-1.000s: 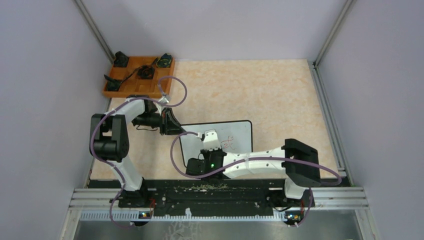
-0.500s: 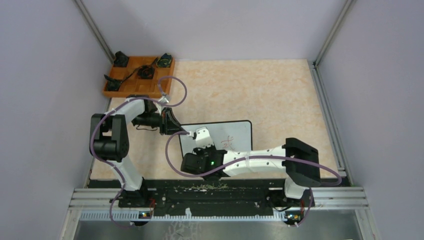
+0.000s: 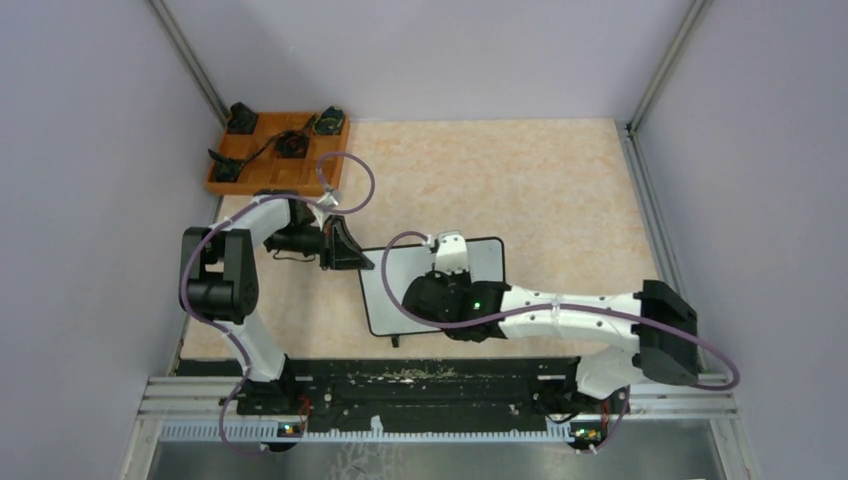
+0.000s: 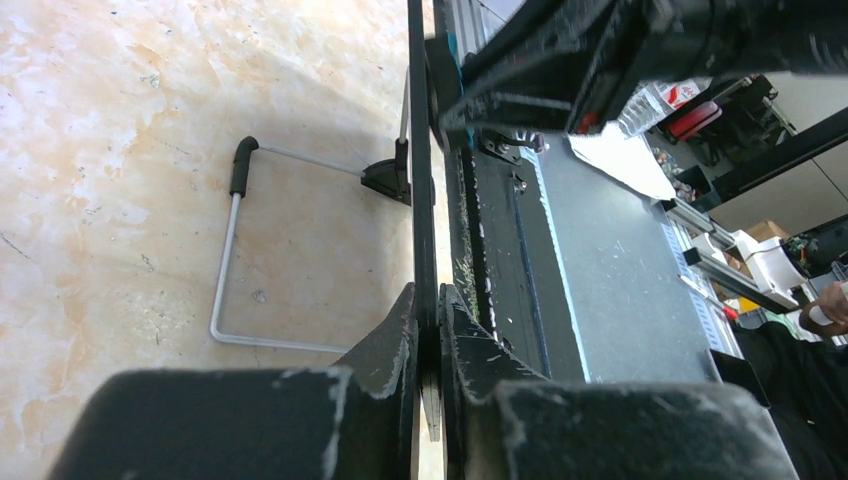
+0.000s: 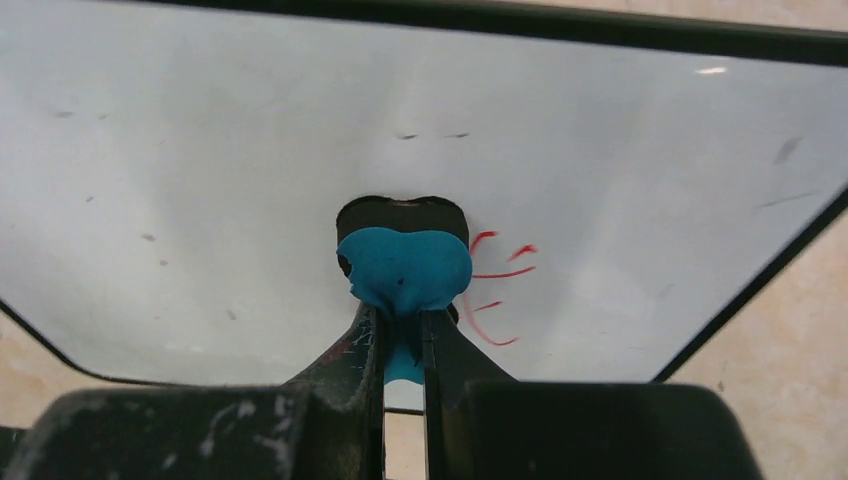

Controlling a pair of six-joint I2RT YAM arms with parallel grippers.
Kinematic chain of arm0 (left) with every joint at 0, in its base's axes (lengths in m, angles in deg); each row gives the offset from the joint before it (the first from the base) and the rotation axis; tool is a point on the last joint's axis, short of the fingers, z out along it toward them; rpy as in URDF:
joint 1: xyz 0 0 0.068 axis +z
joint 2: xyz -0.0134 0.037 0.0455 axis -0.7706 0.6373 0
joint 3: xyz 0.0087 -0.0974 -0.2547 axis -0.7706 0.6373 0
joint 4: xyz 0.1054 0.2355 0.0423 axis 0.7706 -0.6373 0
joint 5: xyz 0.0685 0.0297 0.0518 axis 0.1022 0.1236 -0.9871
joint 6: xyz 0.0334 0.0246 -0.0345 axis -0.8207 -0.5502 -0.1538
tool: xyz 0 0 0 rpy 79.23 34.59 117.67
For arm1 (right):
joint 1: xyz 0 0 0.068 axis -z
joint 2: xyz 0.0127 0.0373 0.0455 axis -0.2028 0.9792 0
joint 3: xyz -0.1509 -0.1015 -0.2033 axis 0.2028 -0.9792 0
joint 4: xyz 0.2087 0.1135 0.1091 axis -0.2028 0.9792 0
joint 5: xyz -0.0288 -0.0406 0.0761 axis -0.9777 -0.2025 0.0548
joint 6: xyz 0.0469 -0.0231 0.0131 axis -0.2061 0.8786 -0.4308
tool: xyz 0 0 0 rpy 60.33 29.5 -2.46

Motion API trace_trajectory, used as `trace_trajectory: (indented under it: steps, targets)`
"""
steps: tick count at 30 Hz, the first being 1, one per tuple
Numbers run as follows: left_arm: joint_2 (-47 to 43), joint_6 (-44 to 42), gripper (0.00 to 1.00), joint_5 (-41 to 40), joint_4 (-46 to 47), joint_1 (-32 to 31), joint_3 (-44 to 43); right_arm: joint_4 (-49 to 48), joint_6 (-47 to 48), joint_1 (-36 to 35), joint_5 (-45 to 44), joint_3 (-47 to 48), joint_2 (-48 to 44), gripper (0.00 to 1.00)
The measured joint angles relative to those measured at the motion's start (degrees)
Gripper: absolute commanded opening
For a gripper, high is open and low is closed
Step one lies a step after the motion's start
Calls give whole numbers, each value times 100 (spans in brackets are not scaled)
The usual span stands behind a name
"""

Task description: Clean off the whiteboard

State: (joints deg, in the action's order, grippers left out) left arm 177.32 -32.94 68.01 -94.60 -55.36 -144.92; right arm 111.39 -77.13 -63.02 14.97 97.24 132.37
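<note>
Found the whiteboard (image 3: pixel 385 300) on the table (image 3: pixel 560 190) between both grippers, apparently propped on its wire stand (image 4: pixel 235 260). Gripped its rim edge-on in the clenched left gripper (image 4: pixel 425 295), frame pinched between the fingers (image 4: pixel 395 330). Pressed a blue cloth (image 5: pixel 405 270), squeezed in the right gripper (image 5: pixel 403 320), against the white face just ahead of that gripper. Left a few red strokes (image 5: pixel 495 290) touching the cloth's right side. Elsewhere around the right gripper, only faint grey specks.

Swept across within the last second, from the board's near left part, close by the left gripper, over toward its far right corner, elbow swung out wide to the right. Covered, in the overhead view, the spot marked with red writing a second before, so could not gauge the remainder from above. Judged from the wrist view only the remnant beside the cloth to be left. Kept the left gripper unmoved throughout, board not visibly shifted.

Judged the job nearly done, with one short pass rightward from the cloth likely needed to clear the last strokes. Risked little beyond sliding off the frame well off to the cloth's right. Ignored the orange tray (image 3: pixel 215 185) of small black parts, well beyond the left gripper.
</note>
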Motion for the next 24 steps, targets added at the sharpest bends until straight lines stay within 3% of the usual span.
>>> trace_trajectory:
  steps: [10,24]
  targets:
    - [0,37,0,-33,-17,-17,0,186,181,389,-203,-260,-632,0]
    - [0,83,0,-68,-31,24,0,-129,911,129,-175,289,223,0]
